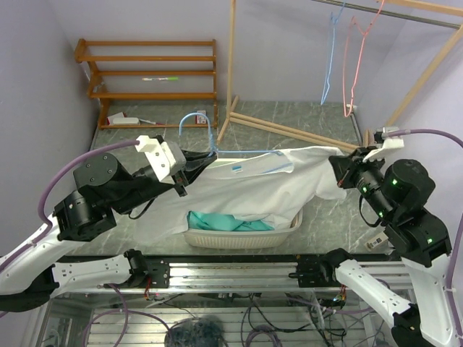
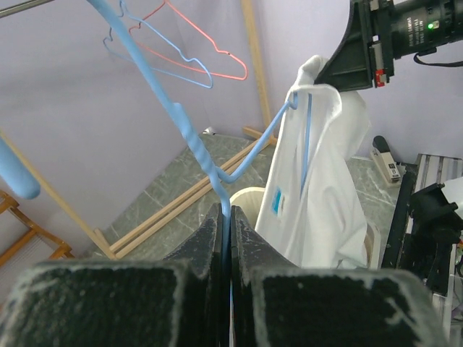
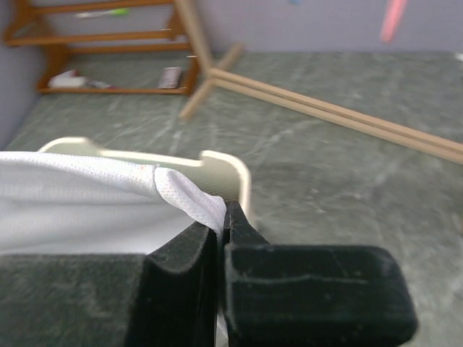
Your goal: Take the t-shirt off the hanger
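A white t-shirt [image 1: 249,188] hangs stretched between my two arms above a basket. It is still on a light blue hanger [image 1: 205,130], whose wire shows in the left wrist view [image 2: 195,144]. My left gripper [image 1: 194,165] is shut on the hanger near its neck [image 2: 226,217]. My right gripper [image 1: 340,172] is shut on a pinch of the shirt's fabric [image 3: 192,199] at its right end. In the left wrist view the shirt [image 2: 318,188] hangs from the hanger's far arm, with the right gripper [image 2: 354,54] above it.
A cream laundry basket [image 1: 242,237] with teal cloth [image 1: 217,220] in it sits under the shirt. A wooden clothes rack [image 1: 233,65] with a blue hanger [image 1: 333,58] and a pink hanger [image 1: 354,65] stands behind. A wooden shelf [image 1: 152,79] is at the back left.
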`<state>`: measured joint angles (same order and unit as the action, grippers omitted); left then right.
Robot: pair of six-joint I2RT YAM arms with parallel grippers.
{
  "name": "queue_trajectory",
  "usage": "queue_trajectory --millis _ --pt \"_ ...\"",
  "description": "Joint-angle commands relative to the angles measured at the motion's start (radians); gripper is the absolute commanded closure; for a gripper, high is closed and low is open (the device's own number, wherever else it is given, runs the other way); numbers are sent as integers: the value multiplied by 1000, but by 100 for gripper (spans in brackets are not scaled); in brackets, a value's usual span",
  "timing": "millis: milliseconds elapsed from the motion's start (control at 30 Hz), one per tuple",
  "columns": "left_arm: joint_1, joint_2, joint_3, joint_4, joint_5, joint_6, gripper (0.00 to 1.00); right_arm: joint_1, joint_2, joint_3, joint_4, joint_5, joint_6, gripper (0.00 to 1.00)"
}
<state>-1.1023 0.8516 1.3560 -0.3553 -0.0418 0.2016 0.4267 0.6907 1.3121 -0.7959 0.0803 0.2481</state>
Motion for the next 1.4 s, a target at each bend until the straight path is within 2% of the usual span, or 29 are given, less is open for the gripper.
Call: queue_trajectory --millis 0,167,400,500,633,733,800,833,900,933,967,1167,1367 --pt "1 -27 -9 48 -20 -5 93 -3 28 0 -81 383 61 100" --pt "1 -46 -11 54 -36 -4 93 -3 75 -40 -133 497 93 100" --pt "1 -79 -18 60 -55 -6 93 -3 98 -66 -151 497 109 100" --pt "0 -83 -31 79 -54 -13 93 -3 90 -82 -85 306 69 100" --pt "1 -47 -42 98 -45 -22 93 -3 74 -108 46 -222 19 100" --pt "0 -22 -69 155 -37 -36 93 -3 90 -117 106 -449 25 100" --pt "1 -7 -82 198 -33 -41 93 -3 107 -125 117 -488 33 93" --pt "1 2 -84 215 -34 -42 93 -3 120 -127 111 -485 35 84" --pt "1 25 -83 240 -39 -39 93 -3 135 -129 83 -460 32 51" --pt "1 36 -80 249 -48 -38 93 -3 138 -126 65 -453 25 42" --pt "1 47 -79 258 -58 -40 93 -3 139 -118 46 -440 16 38" --pt "1 75 -77 259 -84 -36 93 -3 70 -7 -84 -308 -35 34" --pt "1 49 -104 254 -75 -38 93 -3 15 177 -178 -294 -64 37"
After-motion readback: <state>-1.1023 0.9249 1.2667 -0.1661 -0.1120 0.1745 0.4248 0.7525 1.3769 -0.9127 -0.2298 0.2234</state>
